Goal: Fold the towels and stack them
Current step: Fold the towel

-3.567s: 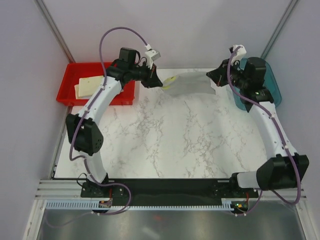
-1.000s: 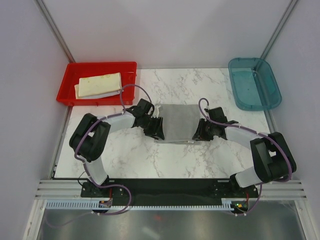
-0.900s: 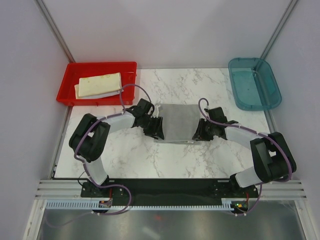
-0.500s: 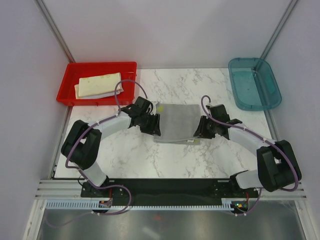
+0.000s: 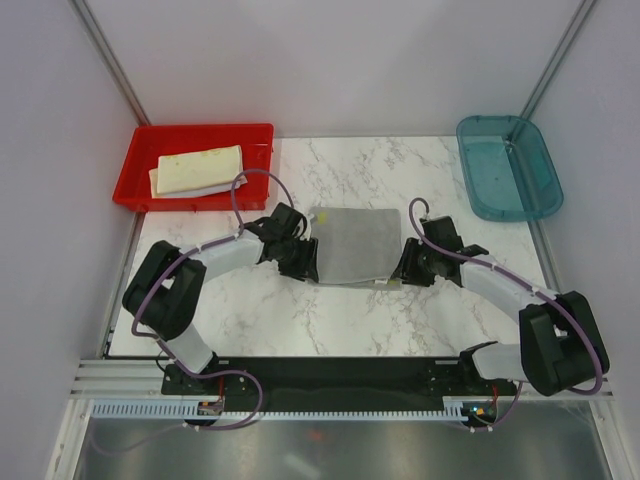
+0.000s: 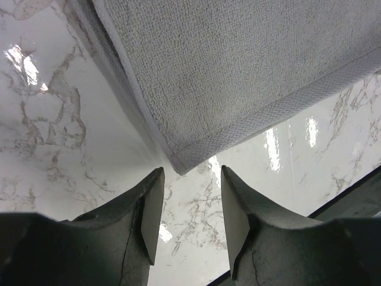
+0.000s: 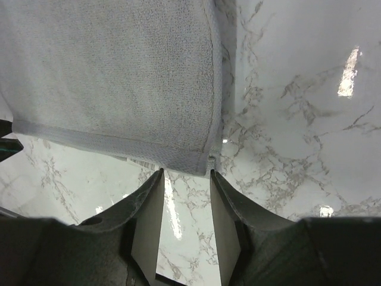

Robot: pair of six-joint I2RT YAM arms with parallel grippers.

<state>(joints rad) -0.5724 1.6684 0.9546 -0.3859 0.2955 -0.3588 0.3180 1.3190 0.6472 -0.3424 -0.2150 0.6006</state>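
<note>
A grey towel (image 5: 352,243) lies folded flat in the middle of the marble table, a white label peeking from its near edge. My left gripper (image 5: 304,260) stands open at the towel's near left corner (image 6: 178,164), nothing between its fingers. My right gripper (image 5: 402,270) is open just short of the near right corner (image 7: 199,164), its fingertips (image 7: 156,176) close to the hem but holding nothing. A cream-yellow towel (image 5: 200,168) with green print lies folded in the red tray (image 5: 140,195), on top of a paler towel.
A teal bin (image 5: 503,165) stands at the back right corner. The red tray sits at the back left. Bare marble (image 5: 330,320) lies between the grey towel and the arm bases. Grey walls close in on both sides.
Both grippers lowered the grey towel from the back onto the table, folded. The right gripper has opened and let go; both have drawn back slightly from the towel's near corners.
</note>
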